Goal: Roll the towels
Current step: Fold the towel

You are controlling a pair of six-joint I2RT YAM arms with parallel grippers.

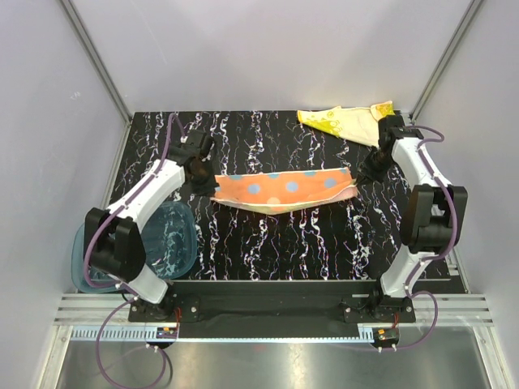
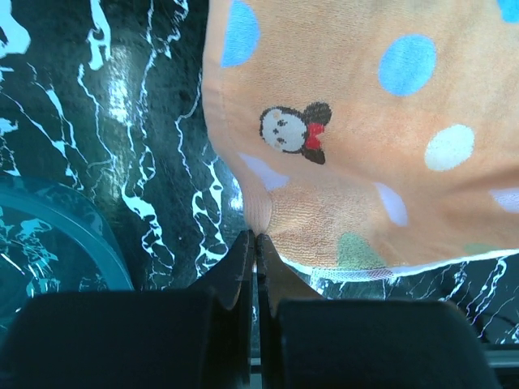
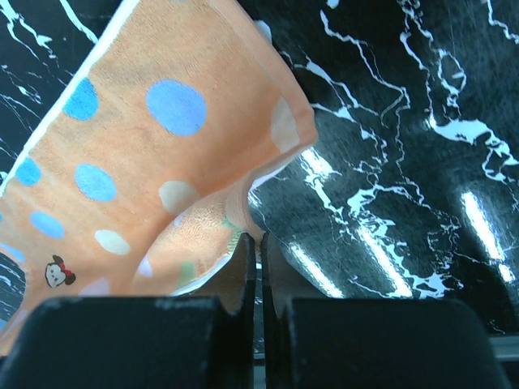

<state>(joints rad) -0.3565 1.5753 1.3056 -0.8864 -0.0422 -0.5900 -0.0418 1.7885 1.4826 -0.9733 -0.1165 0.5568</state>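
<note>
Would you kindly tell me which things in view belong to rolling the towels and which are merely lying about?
Part of the job:
- orange towel, held stretched between the left claw and the right claw
- yellow towel, lying far right, not held

Just lying about:
- teal tray, beside the left arm

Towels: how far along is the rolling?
Done: nothing is rolled yet. In hand: the orange towel is stretched between the left gripper and the right gripper, with the fingers of each shut on one end. Left: rolling it, then the yellow towel, which lies unrolled at the far right with neither gripper on it.
</note>
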